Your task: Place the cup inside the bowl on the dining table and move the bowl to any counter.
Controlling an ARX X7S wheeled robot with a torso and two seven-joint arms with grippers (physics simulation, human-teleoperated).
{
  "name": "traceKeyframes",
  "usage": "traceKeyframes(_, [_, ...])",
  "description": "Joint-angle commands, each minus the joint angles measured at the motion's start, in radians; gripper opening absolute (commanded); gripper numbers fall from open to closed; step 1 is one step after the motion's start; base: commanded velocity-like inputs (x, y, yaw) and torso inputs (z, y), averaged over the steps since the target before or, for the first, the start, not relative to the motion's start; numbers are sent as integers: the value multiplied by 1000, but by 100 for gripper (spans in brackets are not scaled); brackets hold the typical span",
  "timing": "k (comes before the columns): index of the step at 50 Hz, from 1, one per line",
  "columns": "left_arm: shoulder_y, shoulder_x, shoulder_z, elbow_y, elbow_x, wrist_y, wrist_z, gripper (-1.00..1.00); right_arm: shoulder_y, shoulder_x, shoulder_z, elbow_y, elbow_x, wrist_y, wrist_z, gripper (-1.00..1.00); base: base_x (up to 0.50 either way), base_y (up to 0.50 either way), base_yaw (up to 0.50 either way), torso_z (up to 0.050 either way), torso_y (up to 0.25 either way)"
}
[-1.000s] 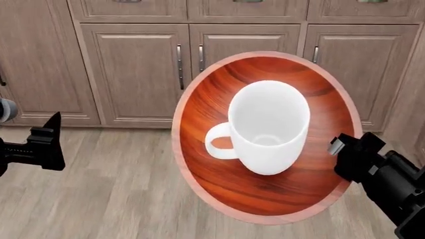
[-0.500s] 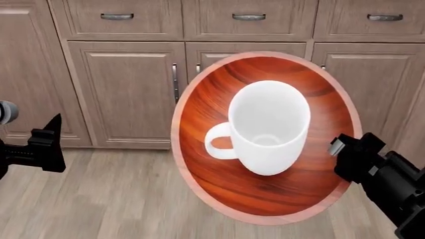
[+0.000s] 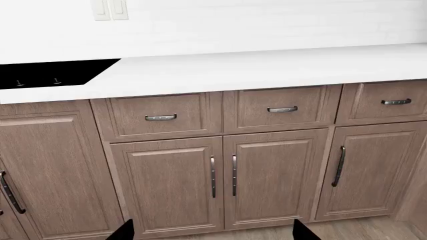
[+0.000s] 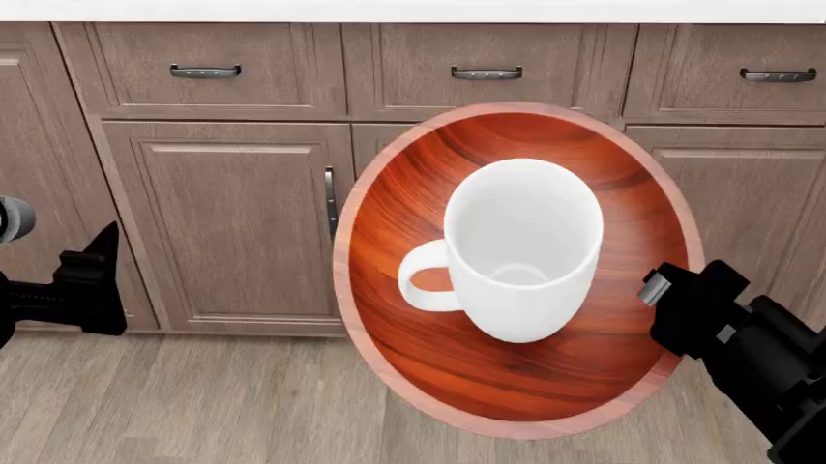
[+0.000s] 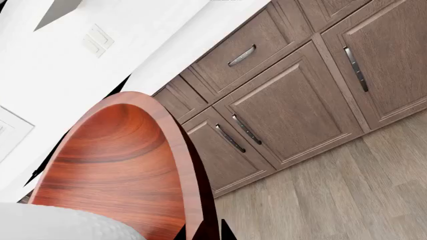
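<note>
Cup (image 4: 523,246) sits inside the bowl (image 4: 516,377), handle toward the robot's left, so the nesting step reads as done. Step in hand, as I judge it: carrying the loaded bowl to the counter (image 3: 267,67). Bowl is in the air in front of the cabinet doors (image 4: 226,227), well above the wood floor (image 4: 193,406), with no table under it. Right gripper (image 4: 671,290) is clamped on the bowl's right rim; the right wrist view shows the rim edge pinched between the dark fingertips (image 5: 223,232). Left gripper (image 4: 91,285) hangs off to the robot's left, well apart from the bowl, holding nothing; in its wrist view the two finger tips (image 3: 123,231) stand wide apart. The counter top shows only as a pale strip at the head view's upper edge, above the drawers (image 4: 207,72). Next move, by my estimate: raise the bowl above the counter edge, bring it forward over the worktop, keep it level so the cup stays upright, set down, then release.
</note>
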Motion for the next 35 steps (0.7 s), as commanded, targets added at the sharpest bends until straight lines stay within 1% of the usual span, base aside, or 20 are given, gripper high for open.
traceKeyframes(1, [8, 0, -6, -11, 9, 45, 3, 100, -3, -6, 22, -11, 10, -11, -22, -100, 500, 0, 0, 0, 0])
traceKeyframes(3, [7, 0, -10, -19, 25, 55, -16, 100, -3, -5, 23, -10, 9, -12, -22, -100, 500, 0, 0, 0, 5])
traceKeyframes(11, [1, -10, -16, -34, 39, 63, -30, 100, 0, -9, 19, -5, 4, -14, -28, -100, 500, 0, 0, 0, 1])
traceKeyframes(30, [-3, -2, -13, -20, 17, 50, -29, 100, 43, -2, 10, -7, 26, 9, -1, -100, 500, 0, 0, 1, 2])
traceKeyframes(35, [-13, -7, -17, 19, -1, 17, -31, 100, 53, 0, 9, -6, 32, 14, 4, -100, 500, 0, 0, 0, 2])
